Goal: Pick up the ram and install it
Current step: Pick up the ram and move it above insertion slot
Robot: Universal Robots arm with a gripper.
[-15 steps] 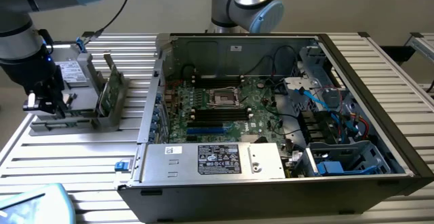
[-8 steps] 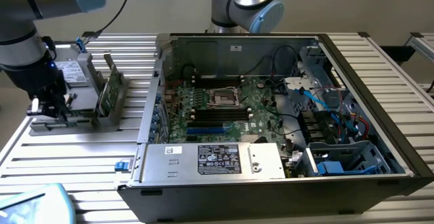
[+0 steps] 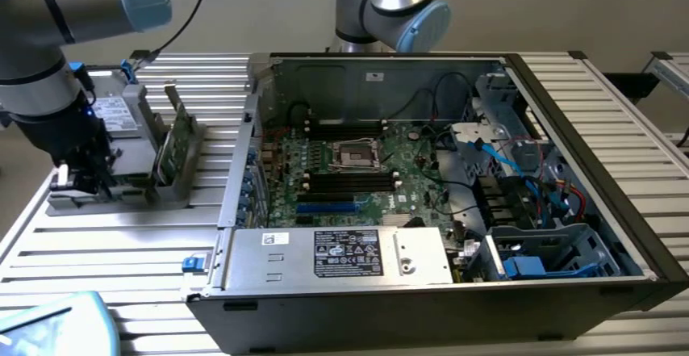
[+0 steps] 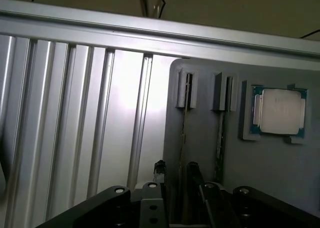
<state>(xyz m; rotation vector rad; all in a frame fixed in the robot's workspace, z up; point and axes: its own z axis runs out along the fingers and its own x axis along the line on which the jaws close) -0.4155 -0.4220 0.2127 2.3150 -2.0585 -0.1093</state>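
While the tool (image 4: pixel 175 174) hangs over the grey holder (image 4: pixel 200 138) | jaws apart, seemingly straddling the ram (image 4: pixel 184 130), not clamped | power-supply label (image 3: pixel 348 253) unreadable

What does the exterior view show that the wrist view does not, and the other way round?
Exterior view: the arm, the open computer case, its motherboard with long black slots, and the power supply.
Wrist view: a square metal-lidded chip in a recess of the holder, and the hand from close, its fingers apart.
Both: the gray holder on the slatted table, the ram standing on edge in it, and the hand at the holder.
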